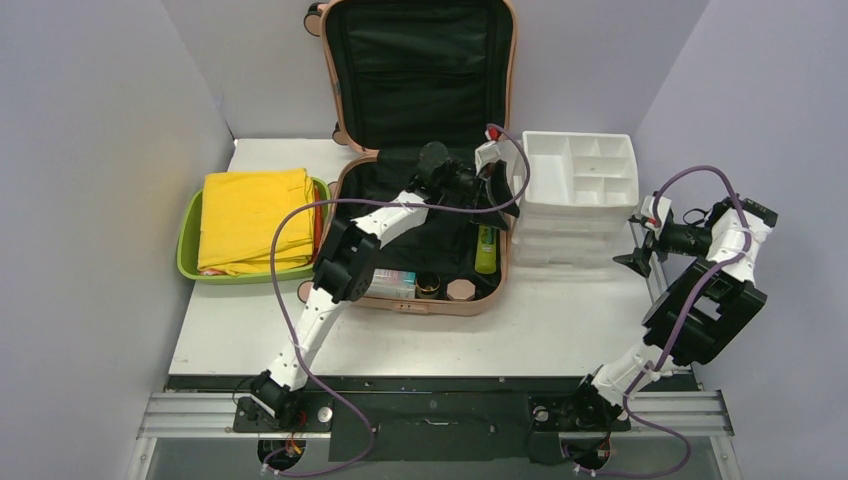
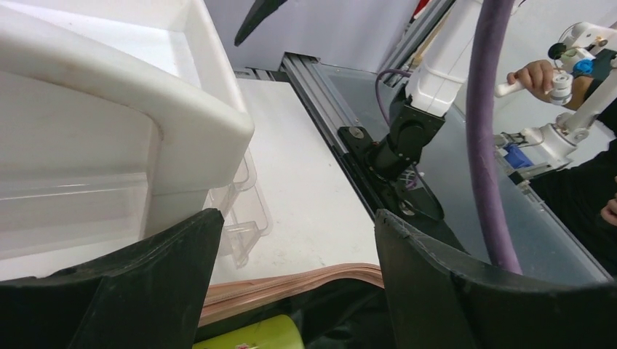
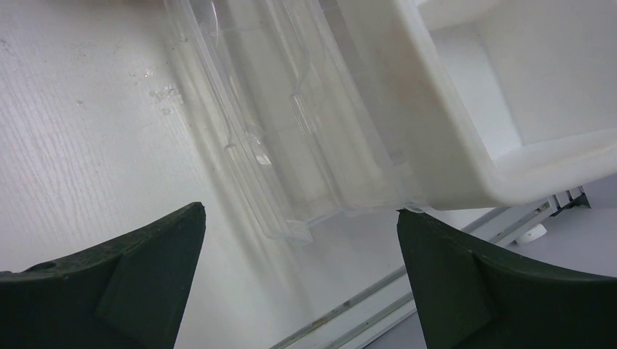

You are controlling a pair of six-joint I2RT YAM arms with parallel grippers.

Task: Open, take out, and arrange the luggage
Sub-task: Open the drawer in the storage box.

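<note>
With the luggage (image 1: 415, 60) open, bring your left gripper (image 1: 497, 188), jaws apart and empty, to the left side of the white drawer organizer; your right gripper (image 1: 635, 262) hangs with jaws wide apart.

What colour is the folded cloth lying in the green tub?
The folded cloth is yellow, best seen in the top external view.

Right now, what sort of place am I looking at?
Probably a robot-lab recording booth: plain grey walls enclose a white table, two arms are bolted to a metal rail at its near edge, and props are laid out: the open luggage, a white drawer organizer.
</note>
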